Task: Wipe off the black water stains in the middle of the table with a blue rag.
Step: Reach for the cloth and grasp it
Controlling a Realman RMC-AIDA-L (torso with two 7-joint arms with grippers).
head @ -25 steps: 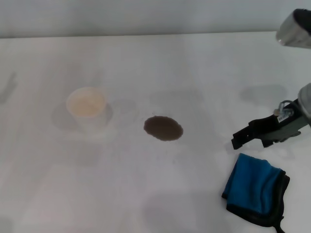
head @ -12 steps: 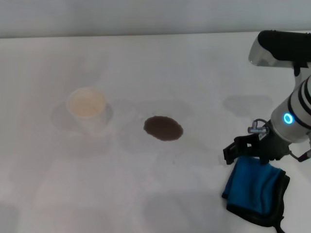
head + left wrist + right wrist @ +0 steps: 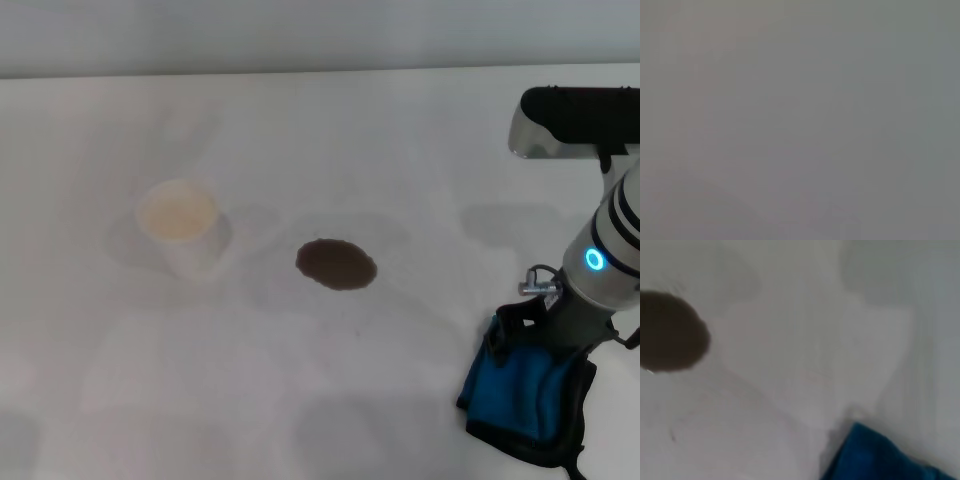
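The black water stain point(image 3: 336, 264) is a dark brown oval puddle in the middle of the white table point(image 3: 350, 130). It also shows in the right wrist view point(image 3: 670, 332). The blue rag point(image 3: 515, 395) with black edging lies bunched at the near right; a corner of it shows in the right wrist view point(image 3: 880, 455). My right gripper point(image 3: 527, 325) points down at the rag's far edge, right on top of it. The left arm is out of view, and its wrist view shows only plain grey.
A white paper cup point(image 3: 180, 225) stands upright to the left of the stain, about a cup's width from it. The table's far edge runs along the top of the head view.
My right arm has swung in from the right and come down. Its gripper went from hovering beyond the rag to sitting on the rag's far edge. Stain, cup and rag have not moved.
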